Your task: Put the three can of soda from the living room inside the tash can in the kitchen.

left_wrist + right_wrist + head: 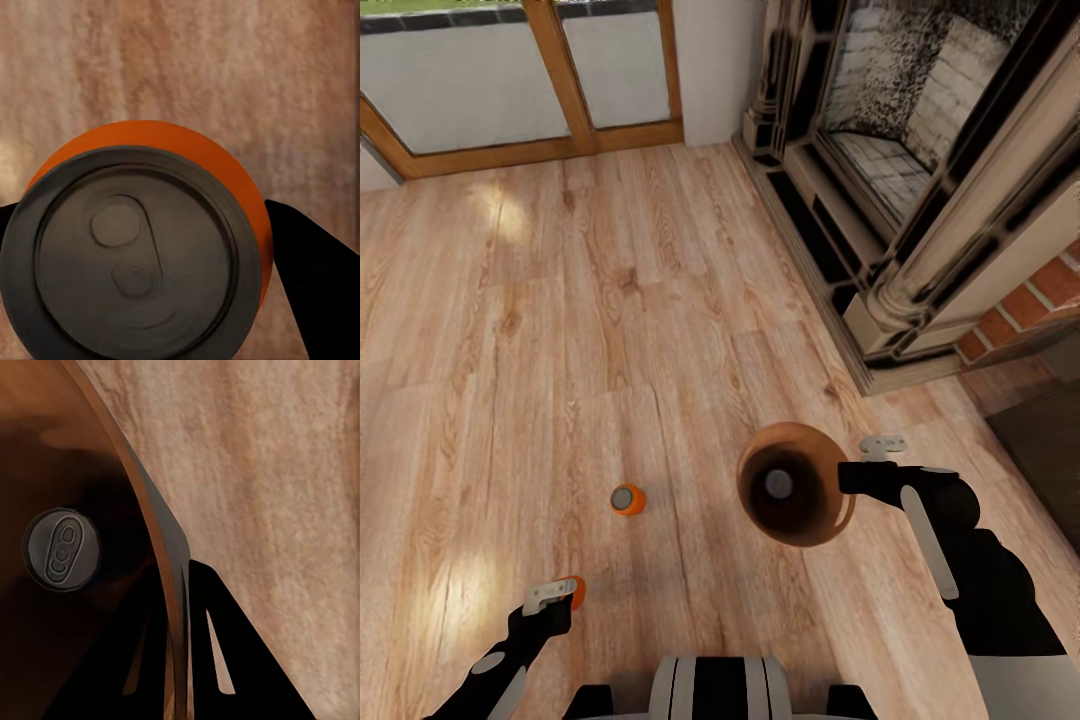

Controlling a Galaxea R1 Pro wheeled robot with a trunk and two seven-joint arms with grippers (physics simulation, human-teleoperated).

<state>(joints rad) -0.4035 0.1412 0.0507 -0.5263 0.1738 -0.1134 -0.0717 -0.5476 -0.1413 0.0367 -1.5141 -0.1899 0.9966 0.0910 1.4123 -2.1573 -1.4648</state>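
Amber-wood round bin (800,530), one grey-topped can (779,484) inside, rim clamped by right hand (857,477); left hand (555,594) grips an orange soda can (142,255); a third orange can (627,499) stands on the wood floor (610,330) left of the bin.

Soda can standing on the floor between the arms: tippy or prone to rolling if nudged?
The soda can stands upright on smooth wood floor, so probably stable. It is small and likely light; a side nudge could topple it. Once down, its round body would probably roll.
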